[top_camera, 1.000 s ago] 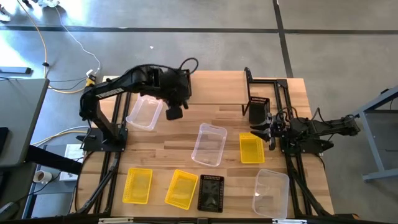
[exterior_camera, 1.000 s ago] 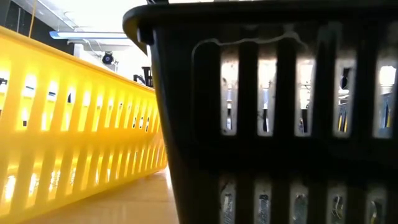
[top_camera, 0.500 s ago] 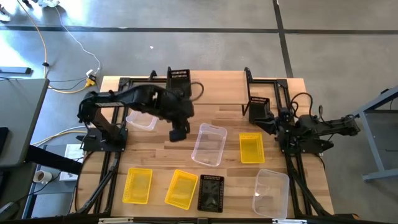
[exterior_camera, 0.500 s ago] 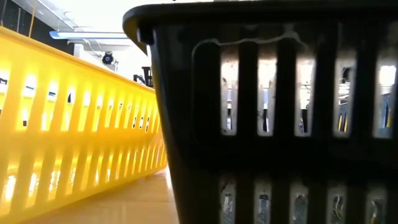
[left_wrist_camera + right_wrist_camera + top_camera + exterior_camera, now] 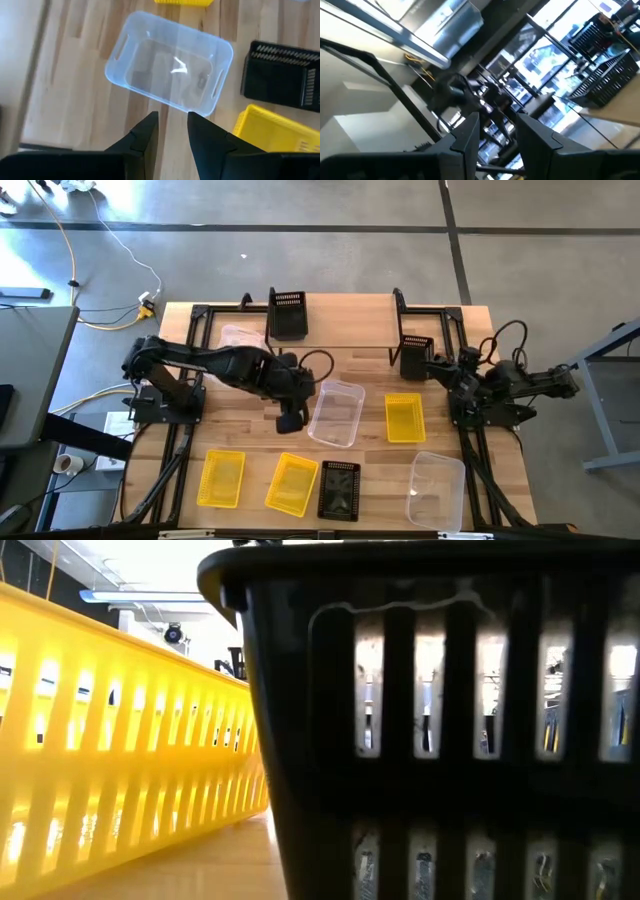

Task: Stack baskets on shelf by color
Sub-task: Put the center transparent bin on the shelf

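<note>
In the high view my left gripper (image 5: 290,420) hangs open just left of a clear basket (image 5: 337,412) lying mid-table. Its wrist view looks down on that basket (image 5: 170,62) past the open, empty fingers (image 5: 173,127). My right gripper (image 5: 437,366) is open and empty beside a black basket (image 5: 415,355) at the shelf's (image 5: 350,330) right end. Its wrist view (image 5: 498,135) points up into the room. Another black basket (image 5: 287,313) stands on the shelf. A second clear basket (image 5: 243,338) lies by the shelf's left end, partly under my left arm.
A yellow basket (image 5: 404,418) lies right of the middle clear one. Along the near edge are two yellow baskets (image 5: 222,478) (image 5: 293,483), a black one (image 5: 339,490) and a clear one (image 5: 436,488). The low view is filled by a yellow wall (image 5: 120,740) and a black one (image 5: 440,740).
My left gripper has swung from beside the far-left clear basket toward the near and right, coming down next to the middle clear basket. My right gripper has drawn back from the yellow basket toward the far edge, beside the black basket. No basket has moved.
</note>
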{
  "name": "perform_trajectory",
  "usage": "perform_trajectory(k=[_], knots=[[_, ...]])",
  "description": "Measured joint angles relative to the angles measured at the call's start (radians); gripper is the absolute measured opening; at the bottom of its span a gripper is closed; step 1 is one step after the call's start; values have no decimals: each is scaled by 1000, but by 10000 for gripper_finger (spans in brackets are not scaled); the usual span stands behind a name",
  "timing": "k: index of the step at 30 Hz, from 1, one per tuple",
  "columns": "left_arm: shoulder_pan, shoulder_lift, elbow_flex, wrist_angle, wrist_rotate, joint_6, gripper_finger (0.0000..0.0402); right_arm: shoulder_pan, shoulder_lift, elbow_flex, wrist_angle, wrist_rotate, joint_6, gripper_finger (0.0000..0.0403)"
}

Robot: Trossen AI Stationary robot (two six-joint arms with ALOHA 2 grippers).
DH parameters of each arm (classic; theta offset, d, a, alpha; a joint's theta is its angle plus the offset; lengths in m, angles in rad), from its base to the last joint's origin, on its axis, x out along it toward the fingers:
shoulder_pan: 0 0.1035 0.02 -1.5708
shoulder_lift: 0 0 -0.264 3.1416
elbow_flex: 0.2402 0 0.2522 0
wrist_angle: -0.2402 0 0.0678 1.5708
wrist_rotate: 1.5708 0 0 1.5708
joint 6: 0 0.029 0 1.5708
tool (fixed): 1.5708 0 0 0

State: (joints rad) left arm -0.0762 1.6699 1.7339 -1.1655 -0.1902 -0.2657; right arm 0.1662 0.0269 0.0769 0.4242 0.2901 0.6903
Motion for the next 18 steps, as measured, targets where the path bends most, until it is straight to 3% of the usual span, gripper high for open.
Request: perform_trajectory(k=[8, 18], knots=[[-53, -10, -65, 8, -5, -39, 83, 0, 69, 126, -94, 5, -72, 112], [-92, -156, -197, 20, -38, -73, 79, 0, 439, 413, -322, -19, -62, 112]])
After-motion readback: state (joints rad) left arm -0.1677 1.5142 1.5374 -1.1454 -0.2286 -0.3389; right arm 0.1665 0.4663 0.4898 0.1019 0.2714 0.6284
